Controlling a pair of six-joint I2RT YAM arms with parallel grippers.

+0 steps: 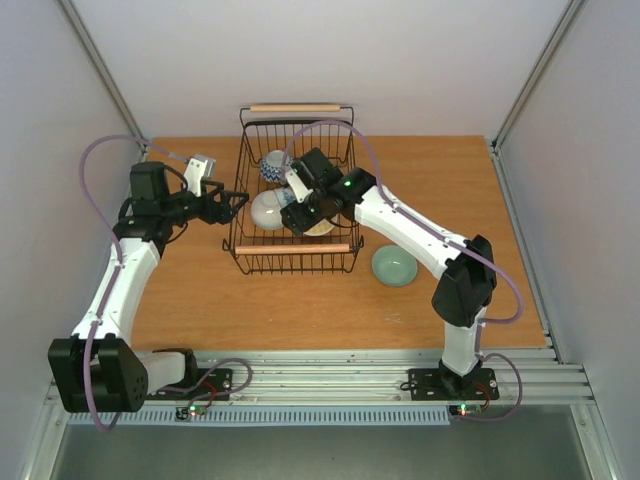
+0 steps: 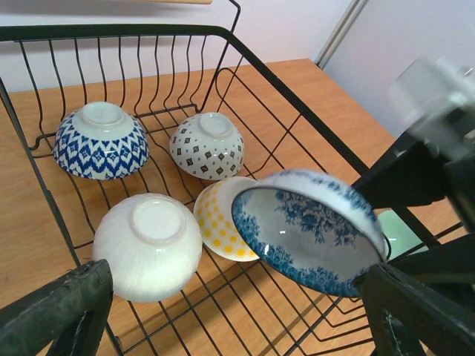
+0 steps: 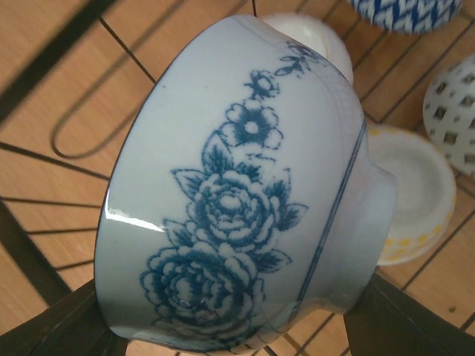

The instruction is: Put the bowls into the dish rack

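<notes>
The black wire dish rack (image 1: 295, 262) stands mid-table. In the left wrist view it (image 2: 111, 31) holds several upside-down bowls: blue zigzag (image 2: 102, 141), diamond-patterned (image 2: 207, 145), white ribbed (image 2: 146, 245) and yellow-dotted (image 2: 219, 226). My right gripper (image 1: 300, 215) is inside the rack, shut on a blue floral bowl (image 3: 237, 193), which it holds tilted on its side well above the rack floor (image 2: 308, 233). My left gripper (image 1: 235, 205) is open and empty at the rack's left wall, outside it. A pale green bowl (image 1: 394, 266) sits on the table to the right of the rack.
The rack has wooden handles at its far (image 1: 297, 107) and near (image 1: 293, 249) ends. The wooden table (image 1: 200, 290) is bordered by white walls. The right arm (image 1: 420, 235) reaches across the rack's right wall.
</notes>
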